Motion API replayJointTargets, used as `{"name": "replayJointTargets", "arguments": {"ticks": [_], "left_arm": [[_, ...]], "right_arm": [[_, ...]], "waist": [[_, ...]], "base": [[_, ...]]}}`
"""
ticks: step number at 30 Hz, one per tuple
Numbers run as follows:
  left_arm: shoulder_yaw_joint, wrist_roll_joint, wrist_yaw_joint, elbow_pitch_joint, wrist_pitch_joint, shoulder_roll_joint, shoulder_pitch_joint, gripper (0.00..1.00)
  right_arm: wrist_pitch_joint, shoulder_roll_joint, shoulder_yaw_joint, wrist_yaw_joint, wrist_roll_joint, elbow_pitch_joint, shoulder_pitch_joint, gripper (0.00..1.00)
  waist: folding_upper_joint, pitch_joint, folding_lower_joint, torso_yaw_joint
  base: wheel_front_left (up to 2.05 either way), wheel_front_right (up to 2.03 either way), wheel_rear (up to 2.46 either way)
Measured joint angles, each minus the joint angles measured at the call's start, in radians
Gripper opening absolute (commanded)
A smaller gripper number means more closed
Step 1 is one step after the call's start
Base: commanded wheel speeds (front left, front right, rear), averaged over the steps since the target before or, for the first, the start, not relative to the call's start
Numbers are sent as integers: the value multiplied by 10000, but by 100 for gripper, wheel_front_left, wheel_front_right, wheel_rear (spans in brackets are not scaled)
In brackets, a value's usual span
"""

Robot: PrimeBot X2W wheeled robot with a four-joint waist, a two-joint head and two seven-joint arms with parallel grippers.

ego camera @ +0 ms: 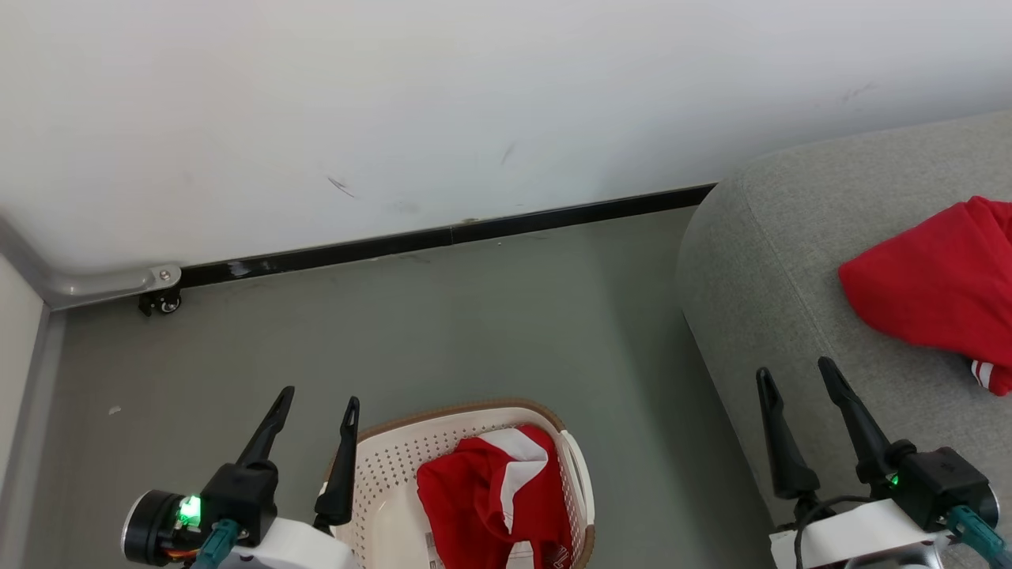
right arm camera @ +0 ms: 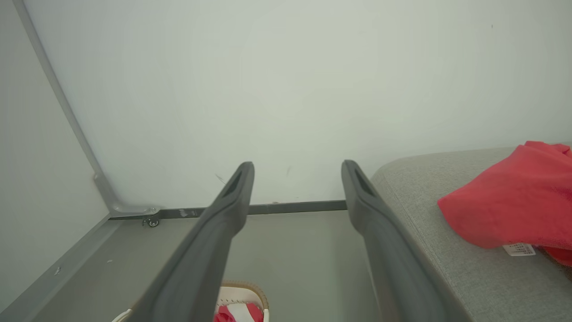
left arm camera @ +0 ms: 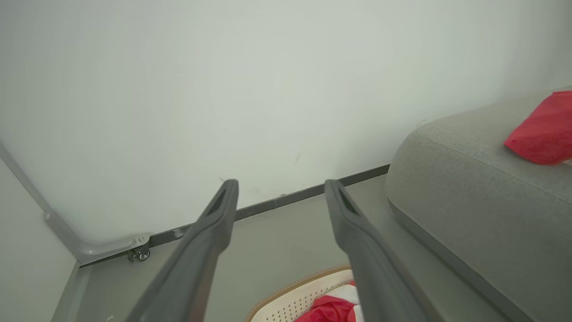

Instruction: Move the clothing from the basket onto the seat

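Both grippers hovering empty, fingers spread: left gripper (ego camera: 321,395) by basket (ego camera: 443,411), right gripper (ego camera: 794,367) over edge of grey seat (ego camera: 791,261). White-trimmed red garment (ego camera: 933,276) lying on seat. Red-and-white garment (ego camera: 490,490) sitting crumpled in basket. Next pick seemingly pending, needing gripper dipping in, pinching fabric.

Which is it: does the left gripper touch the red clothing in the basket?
Apart. The head view shows bare basket wall between the open left gripper and the clothing.

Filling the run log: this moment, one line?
left gripper open, empty | right gripper open, empty | basket holds red-white garment | seat holds red garment
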Motion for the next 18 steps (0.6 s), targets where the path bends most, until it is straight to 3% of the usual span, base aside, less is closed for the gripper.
{"name": "replayJointTargets", "arguments": {"ticks": [18], "left_arm": [[-1101,516,-819,1379,575,-349,-1775,100]], "right_arm": [[0,33,-435,0,-90,-882,1,100]], "waist": [[0,1112,0,-308]], "base": [[0,0,0]]}}
